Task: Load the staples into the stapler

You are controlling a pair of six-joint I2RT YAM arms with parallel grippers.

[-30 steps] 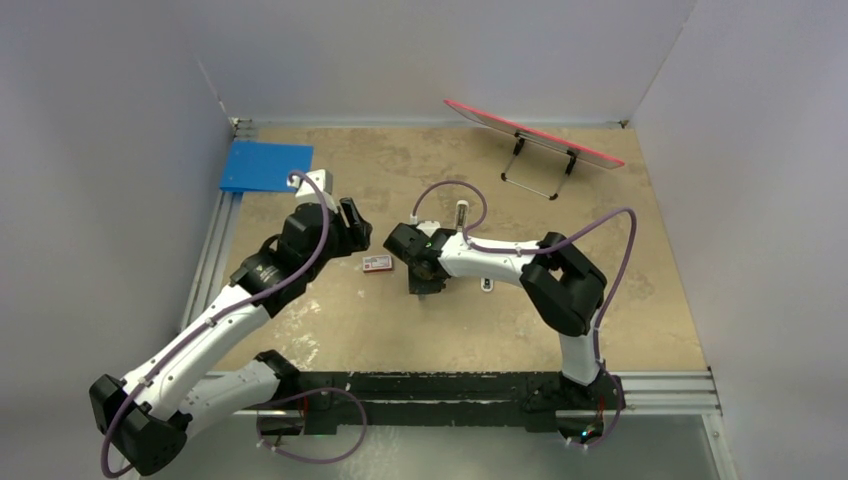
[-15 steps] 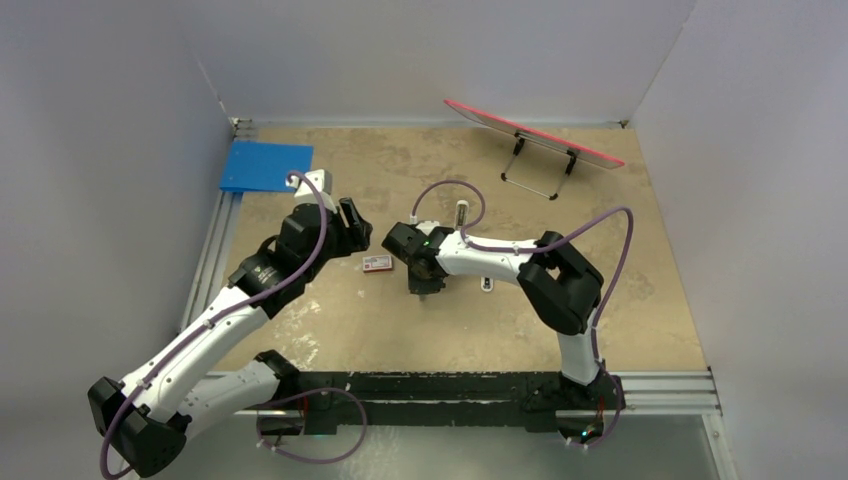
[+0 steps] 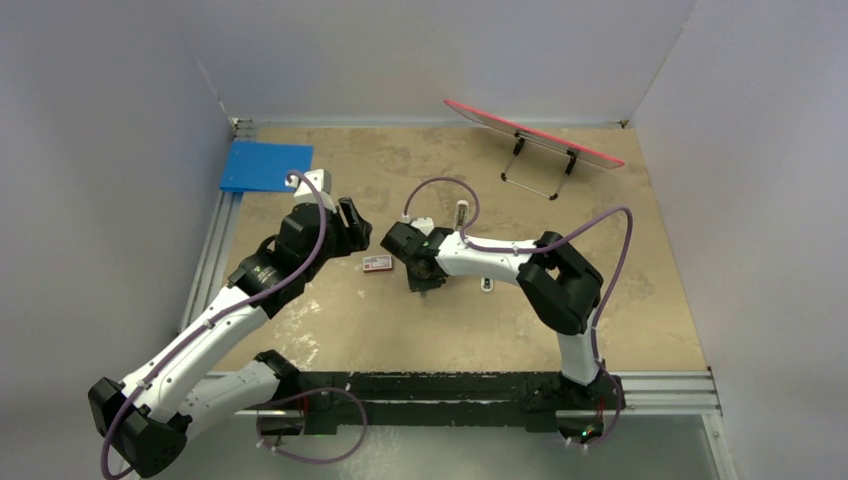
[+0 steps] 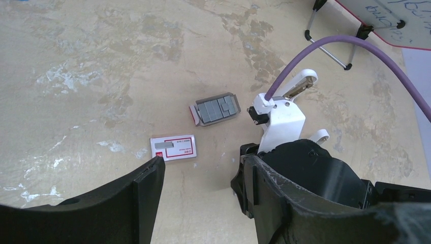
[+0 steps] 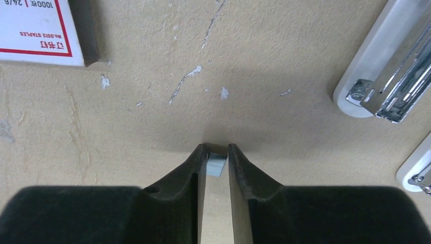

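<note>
My right gripper (image 5: 217, 152) is shut on a small grey block of staples (image 5: 217, 165), held just above the tan table; in the top view it (image 3: 425, 283) is at mid-table. The white stapler (image 5: 391, 66) lies open to its right, with its metal channel showing. It also shows in the top view (image 3: 462, 215) and the left wrist view (image 4: 300, 84). More staples (image 4: 217, 108) lie in an open tray. The red-and-white box (image 3: 378, 263) lies left of my right gripper. My left gripper (image 4: 201, 170) is open and empty, hovering near the box (image 4: 174, 148).
A short white piece (image 5: 417, 173) lies right of my right gripper, also visible in the top view (image 3: 487, 284). A blue sheet (image 3: 265, 165) lies at the far left. A red-edged board on a wire stand (image 3: 535, 135) is at the back right. Walls enclose the table.
My right gripper has shifted slightly left with the staples, and its cable loop has moved. The left arm has barely moved.
</note>
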